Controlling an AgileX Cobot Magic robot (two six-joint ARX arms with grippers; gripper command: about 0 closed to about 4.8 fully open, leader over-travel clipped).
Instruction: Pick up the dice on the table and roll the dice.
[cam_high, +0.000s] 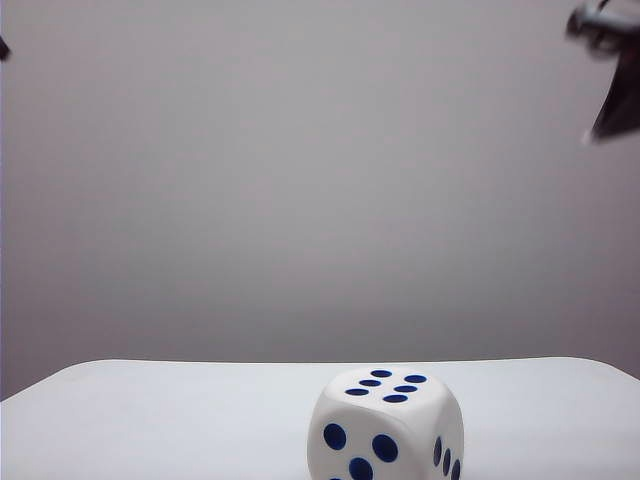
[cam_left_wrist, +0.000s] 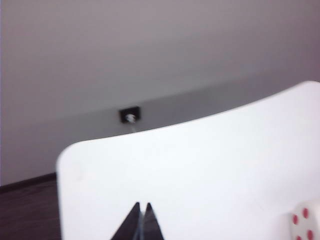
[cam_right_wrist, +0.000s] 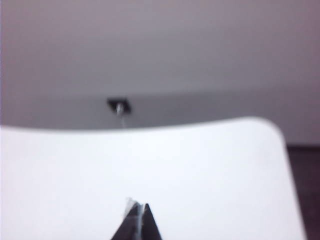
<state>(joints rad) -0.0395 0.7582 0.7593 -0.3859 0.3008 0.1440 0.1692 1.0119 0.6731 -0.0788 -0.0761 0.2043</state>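
1. the dice (cam_high: 388, 428) sits on the table (cam_high: 150, 420) at the near edge of the exterior view, a little right of the middle, with its lowest part cut off by the frame.
2. its top face shows six dark blue pips; the face toward the camera shows three blue pips in view, and the side face on the right shows a row of blue pips.
3. in the left wrist view only a corner of the dice (cam_left_wrist: 306, 222) shows, at the frame's edge, with red pips on the face seen there.
4. the left gripper (cam_left_wrist: 140, 222) hangs above bare table (cam_left_wrist: 200, 170), its two dark fingertips pressed together with nothing between them, well apart from the dice.
5. the right gripper (cam_right_wrist: 137, 222) also hangs over bare table (cam_right_wrist: 150, 165), fingertips pressed together and holding nothing; the dice does not show in that view.
6. in the exterior view a blurred dark arm part (cam_high: 608, 70) shows in the upper right corner, high above the table; it is the right gripper.
7. a small dark wall fitting (cam_left_wrist: 130, 115) sits on the grey wall (cam_high: 300, 180) beyond the table's far edge, seen in both wrist views (cam_right_wrist: 119, 105).
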